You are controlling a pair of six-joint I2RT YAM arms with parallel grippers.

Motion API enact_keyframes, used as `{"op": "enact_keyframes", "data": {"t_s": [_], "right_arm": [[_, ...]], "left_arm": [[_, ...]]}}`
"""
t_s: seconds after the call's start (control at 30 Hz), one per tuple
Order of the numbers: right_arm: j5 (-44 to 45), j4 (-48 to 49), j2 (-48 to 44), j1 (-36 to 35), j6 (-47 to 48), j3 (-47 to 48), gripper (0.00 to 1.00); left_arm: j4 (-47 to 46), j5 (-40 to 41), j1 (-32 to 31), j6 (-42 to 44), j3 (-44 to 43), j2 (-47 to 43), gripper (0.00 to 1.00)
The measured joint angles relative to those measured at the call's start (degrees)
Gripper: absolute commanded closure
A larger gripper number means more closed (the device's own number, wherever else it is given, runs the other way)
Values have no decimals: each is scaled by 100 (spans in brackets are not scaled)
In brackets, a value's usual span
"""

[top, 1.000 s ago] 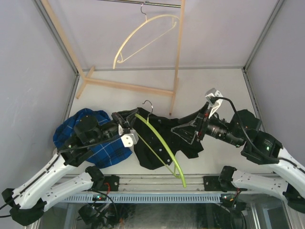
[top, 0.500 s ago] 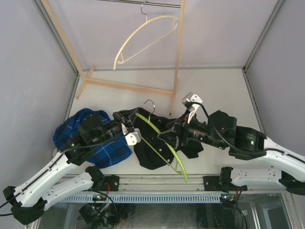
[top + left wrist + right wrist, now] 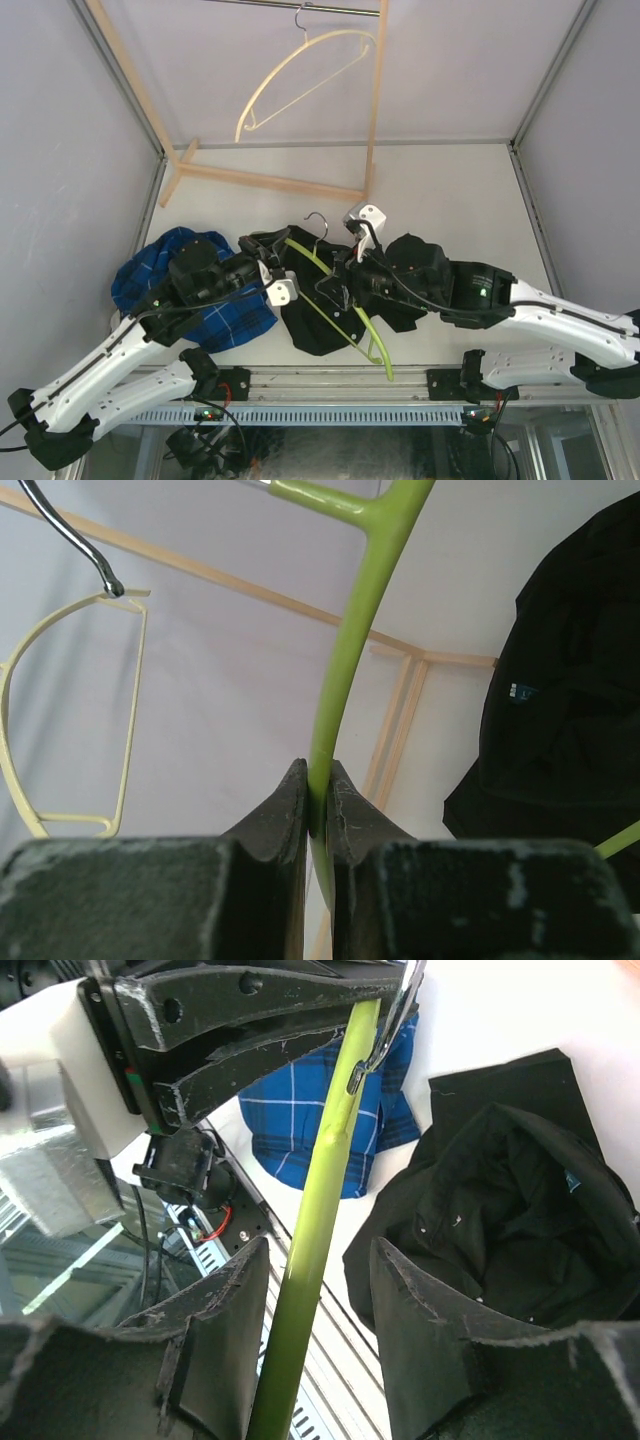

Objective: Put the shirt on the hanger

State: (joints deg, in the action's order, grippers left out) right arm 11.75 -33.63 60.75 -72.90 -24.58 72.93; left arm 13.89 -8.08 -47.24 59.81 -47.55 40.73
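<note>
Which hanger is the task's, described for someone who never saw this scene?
On the white table, near its front edge, lies a crumpled black shirt. Slanting over it is the hanger, thin and lime-green, clamped by the left pincer; the cream hanger hangs from the rail behind.

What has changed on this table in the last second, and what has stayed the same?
The right gripper swung left over the black shirt and now straddles the green hanger, jaws narrower than before but apart, not gripping it. The left gripper stayed clamped on the green hanger. The plaid shirt and the cream hanger have not moved.
</note>
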Motion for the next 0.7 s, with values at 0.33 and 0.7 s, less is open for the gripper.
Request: {"op": "enact_keyframes", "data": {"t_s": [0.33, 0.7], "right_arm": [[44, 37, 396, 142, 28, 177, 85], [-44, -20, 367, 476, 219, 131, 100]], "left_arm": [[9, 24, -9, 87, 142, -28, 90], [-612, -22, -15, -295, 435, -393, 33]]}}
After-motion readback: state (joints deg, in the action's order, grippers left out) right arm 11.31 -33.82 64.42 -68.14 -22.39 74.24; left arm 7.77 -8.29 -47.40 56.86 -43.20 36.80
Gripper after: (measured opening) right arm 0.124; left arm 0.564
